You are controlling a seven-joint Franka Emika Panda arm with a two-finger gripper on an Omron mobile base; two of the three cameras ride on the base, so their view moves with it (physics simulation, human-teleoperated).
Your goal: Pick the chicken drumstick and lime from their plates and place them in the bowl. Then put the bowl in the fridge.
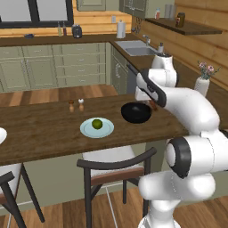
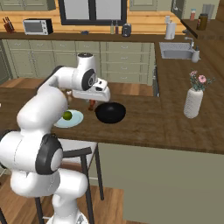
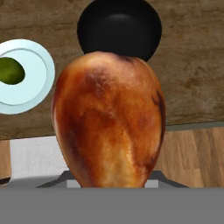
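Dark wooden bench (image 1: 44, 129) in front of me, pale blue-green plate (image 1: 89, 130) on it carrying the lime (image 1: 97, 123), black bowl (image 1: 136, 113) just to its right, two small shakers (image 1: 76, 105) behind, white vase (image 2: 193, 103) far right.

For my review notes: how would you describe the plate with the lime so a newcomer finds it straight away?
On the long dark wooden table, look left of the glossy black bowl, near the table's front edge above the chair. The pale blue-green plate lies flat there with the round yellow-green lime at its centre; unlike the deep bowl, it is shallow and light.
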